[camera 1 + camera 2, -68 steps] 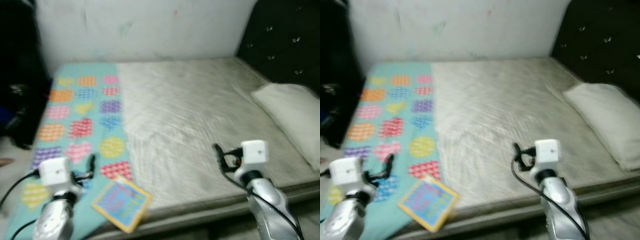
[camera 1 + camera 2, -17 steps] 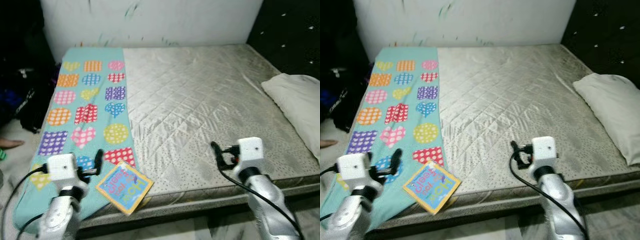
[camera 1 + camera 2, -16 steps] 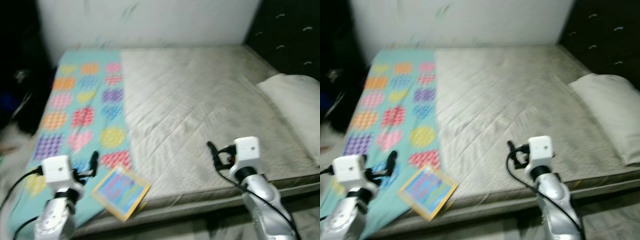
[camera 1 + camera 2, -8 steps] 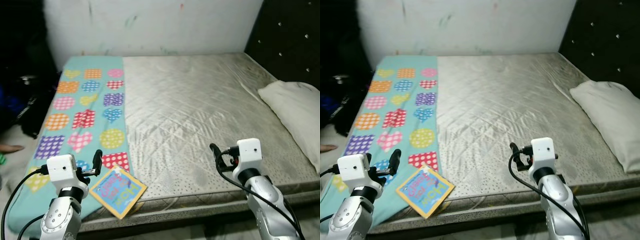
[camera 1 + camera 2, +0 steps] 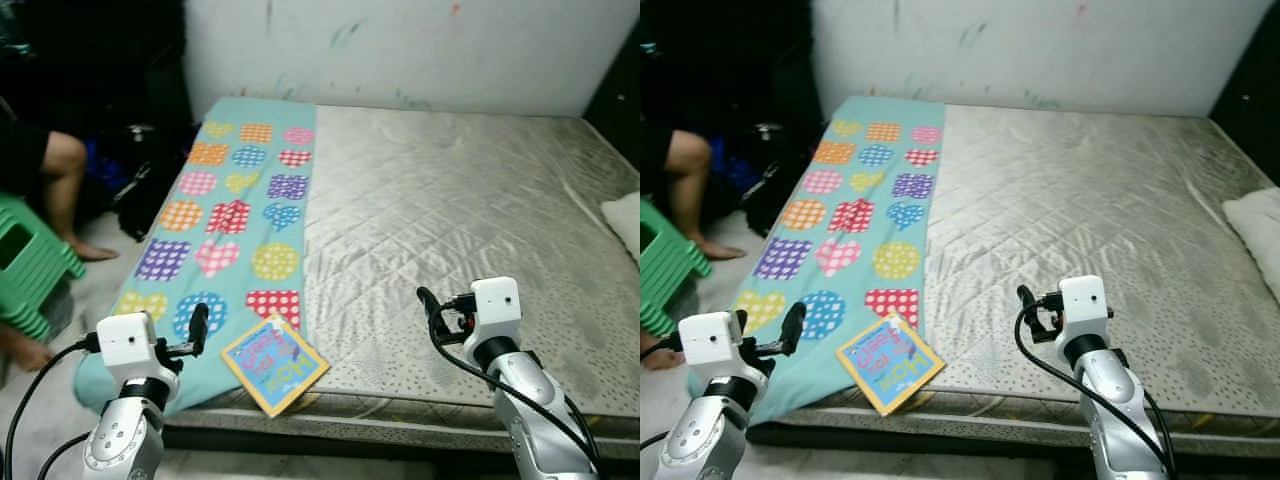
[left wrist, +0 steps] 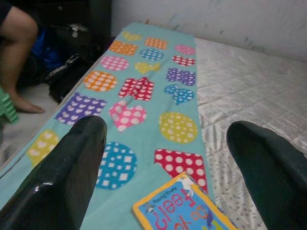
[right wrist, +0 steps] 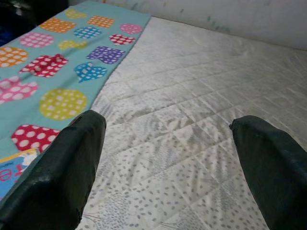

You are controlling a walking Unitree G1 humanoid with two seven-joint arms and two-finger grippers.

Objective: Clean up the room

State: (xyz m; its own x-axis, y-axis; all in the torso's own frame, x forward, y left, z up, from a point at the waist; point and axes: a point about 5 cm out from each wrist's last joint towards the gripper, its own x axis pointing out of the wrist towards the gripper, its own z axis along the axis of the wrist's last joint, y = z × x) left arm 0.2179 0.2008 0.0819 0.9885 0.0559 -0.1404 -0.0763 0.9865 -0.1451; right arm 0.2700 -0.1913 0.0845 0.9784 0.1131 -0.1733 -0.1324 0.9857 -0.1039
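Observation:
A colourful children's book [image 5: 274, 362] lies at the near edge of the bed, half on a teal blanket [image 5: 240, 215] patterned with dotted hearts and patches. The blanket covers the left strip of the grey quilted mattress [image 5: 450, 200]. My left gripper [image 5: 198, 325] is held high just left of the book, open and holding nothing. The book's corner [image 6: 180, 208] lies between its fingers in the left wrist view. My right gripper [image 5: 426, 300] hovers open over the bare mattress near its front edge, with nothing in it.
A person's bare leg [image 5: 60, 175] and a green stool [image 5: 25, 265] are on the floor left of the bed. Dark bags [image 5: 140, 190] lie against the bed's left side. A white pillow [image 5: 1255, 225] sits at the far right. A wall runs behind the bed.
The camera has swung left: the bed and pillow slid right in view, and the person's leg and green stool came in. Both grippers have moved and turned with the camera.

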